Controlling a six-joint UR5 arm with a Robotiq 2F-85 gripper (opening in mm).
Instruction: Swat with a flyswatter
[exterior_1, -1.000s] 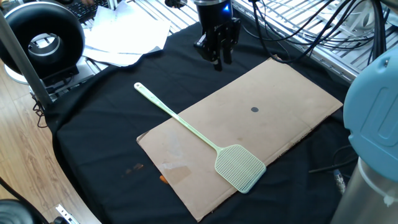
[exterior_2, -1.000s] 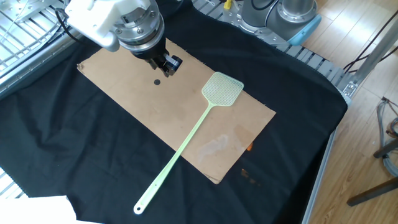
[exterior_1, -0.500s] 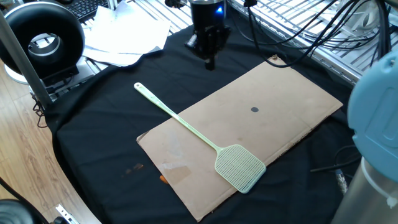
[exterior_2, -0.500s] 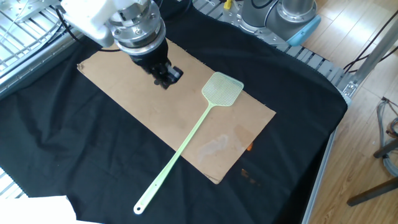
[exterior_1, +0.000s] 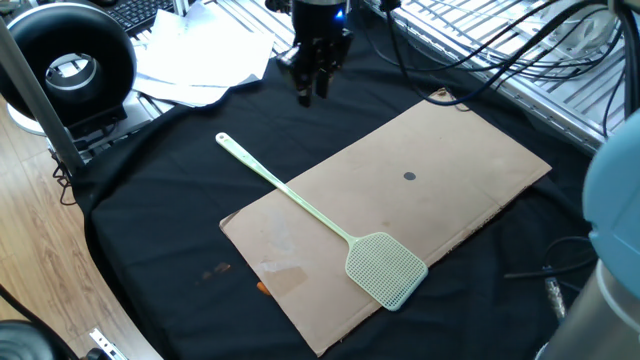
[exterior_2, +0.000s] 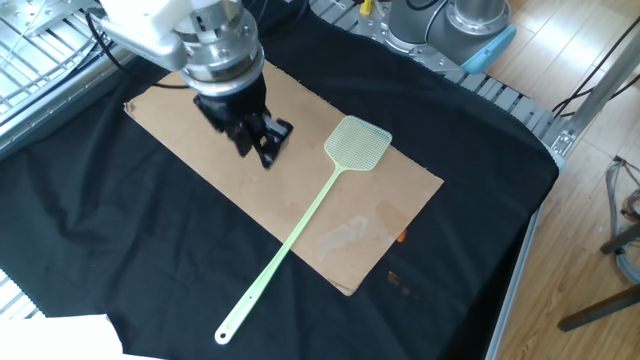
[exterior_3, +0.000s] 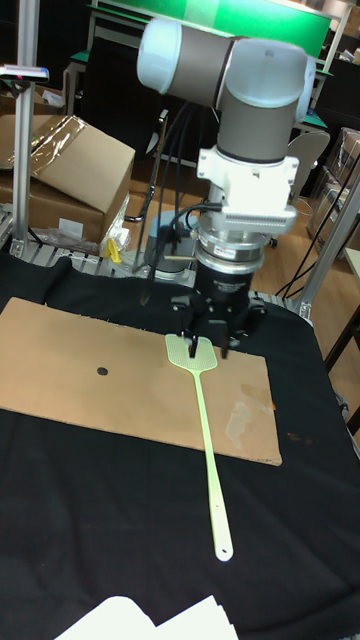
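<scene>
The pale green flyswatter (exterior_1: 383, 266) lies flat and diagonal on a brown cardboard sheet (exterior_1: 450, 150), with its mesh head near the front edge. Its handle runs off the sheet onto the black cloth and ends at the upper left. In the other fixed view the flyswatter (exterior_2: 358, 143) has its head at upper right. My gripper (exterior_1: 311, 92) hangs in the air beyond the handle end, fingers down and apart, holding nothing. In the other fixed view the gripper (exterior_2: 258, 152) shows left of the head. In the tall view the gripper (exterior_3: 208, 345) overlaps the flyswatter (exterior_3: 207, 450) head.
A small dark dot (exterior_1: 409, 177) marks the cardboard. White papers (exterior_1: 200, 60) and a black ring-shaped fan (exterior_1: 65, 60) sit at the far left. Cables and a metal rack run along the back. The arm's blue joint shows at the right.
The gripper has swung away from above the cardboard's far side toward the handle end of the flyswatter and turned about its axis. The flyswatter has not moved.
</scene>
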